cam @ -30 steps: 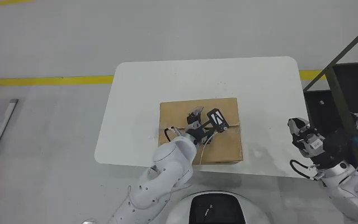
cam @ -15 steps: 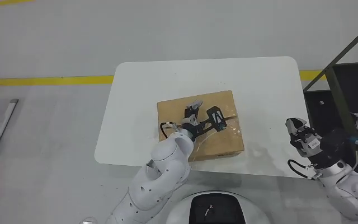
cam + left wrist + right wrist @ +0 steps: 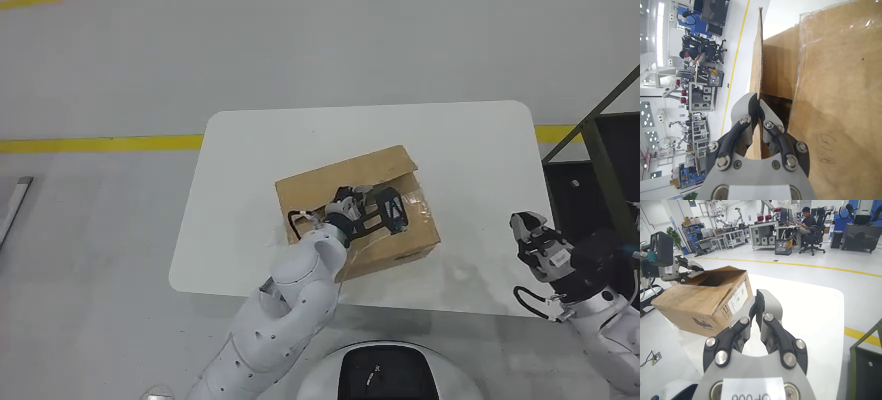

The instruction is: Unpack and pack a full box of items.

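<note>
We see a cardboard box (image 3: pixel 360 215) askew mid-table (image 3: pixel 470 150), its long axis lying across in front of us. Our left gripper (image 3: pixel 758 103) pinches the free edge of the raised far flap (image 3: pixel 755 66), which hinges on the side away from us, while the near flap (image 3: pixel 838 85) lies flat. Our right gripper (image 3: pixel 758 306), closed and empty, hangs well apart by the table's right edge, so folding the flap outward likely falls to the left.

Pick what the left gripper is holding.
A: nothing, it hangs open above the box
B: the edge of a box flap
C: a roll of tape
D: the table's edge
B: in the left wrist view the left gripper is shut on the edge of the flap, which stands raised off the box.
</note>
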Available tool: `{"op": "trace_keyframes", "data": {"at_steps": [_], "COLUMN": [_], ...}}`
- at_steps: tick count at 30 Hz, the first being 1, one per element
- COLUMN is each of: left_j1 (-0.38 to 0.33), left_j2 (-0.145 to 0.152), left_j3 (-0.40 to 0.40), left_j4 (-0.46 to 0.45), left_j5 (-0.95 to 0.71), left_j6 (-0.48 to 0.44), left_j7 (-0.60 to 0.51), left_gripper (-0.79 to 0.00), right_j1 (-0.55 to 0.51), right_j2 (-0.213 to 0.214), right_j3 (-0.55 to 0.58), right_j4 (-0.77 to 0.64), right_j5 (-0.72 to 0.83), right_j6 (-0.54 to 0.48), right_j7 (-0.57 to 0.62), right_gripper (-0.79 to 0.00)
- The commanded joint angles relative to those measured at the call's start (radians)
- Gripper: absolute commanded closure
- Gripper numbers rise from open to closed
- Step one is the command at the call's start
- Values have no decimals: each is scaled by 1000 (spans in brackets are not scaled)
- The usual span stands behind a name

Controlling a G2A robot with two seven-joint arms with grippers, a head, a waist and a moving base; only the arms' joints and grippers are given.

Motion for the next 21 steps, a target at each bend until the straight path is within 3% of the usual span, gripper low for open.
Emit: {"op": "trace_keyframes", "data": {"at_steps": [1, 16, 17, 18, 19, 21], "left_j1": [2, -4, -7, -11, -15, -26], "left_j2": [-2, -23, -24, -25, -27, -29], "left_j3": [-1, 6, 5, 2, -1, -8], "left_j4": [-5, -30, -28, -24, -20, -9], "left_j5": [1, -6, -6, -4, -4, -3], "left_j6": [0, -30, -32, -33, -33, -31], "left_j7": [4, 50, 51, 50, 50, 53], "left_gripper": [0, 0, -197, -570, -785, -785], "right_j1": [19, 175, 174, 170, 165, 152], "right_j2": [-1, -15, -15, -14, -14, -12], "right_j3": [-14, -236, -239, -243, -244, -240], "right_j4": [16, 184, 183, 181, 180, 175], "right_j5": [-1, -75, -83, -84, -84, -81], "right_j6": [6, -46, -56, -69, -78, -100], "right_j7": [15, 73, 72, 66, 63, 59], "right_gripper": [0, 0, 0, 0, 0, 0]}}
